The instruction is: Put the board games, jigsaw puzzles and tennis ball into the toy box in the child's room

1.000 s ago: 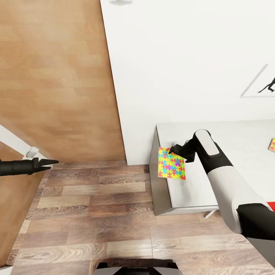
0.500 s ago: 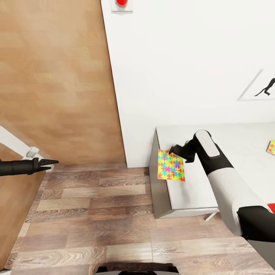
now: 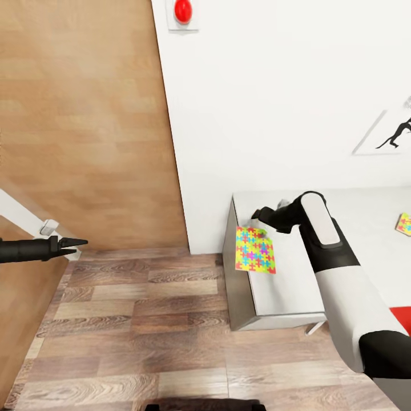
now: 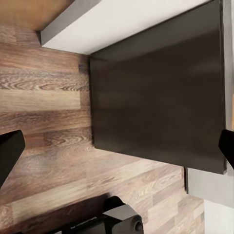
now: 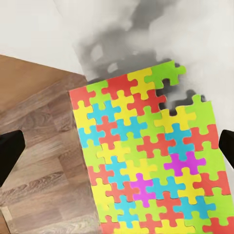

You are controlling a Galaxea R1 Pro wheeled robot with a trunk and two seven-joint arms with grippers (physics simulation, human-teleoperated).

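Observation:
A multicoloured jigsaw puzzle [image 3: 255,250] lies flat at the left end of the grey table [image 3: 285,285], its edge slightly over the table's side. My right gripper [image 3: 258,215] hovers just beyond the puzzle's far edge, towards the wall, and is apart from it. In the right wrist view the puzzle [image 5: 146,161] lies below my right gripper [image 5: 117,151], whose fingers are spread wide with nothing in them. A second jigsaw puzzle [image 3: 404,224] shows at the table's right edge. My left gripper [image 3: 77,242] hangs over the floor far to the left, and in its wrist view the left gripper [image 4: 117,151] is open.
A white wall with a red round button [image 3: 182,10] and a framed picture [image 3: 394,134] stands behind the table. A wooden wall [image 3: 85,114] and a white rail [image 3: 28,220] are at the left. Something red [image 3: 402,318] shows at the right edge. Wood floor [image 3: 142,319] lies between.
My right gripper has drawn back from the puzzle's far edge towards the wall, leaving the puzzle on the table. The camera has tilted up a little. The left arm has held still.

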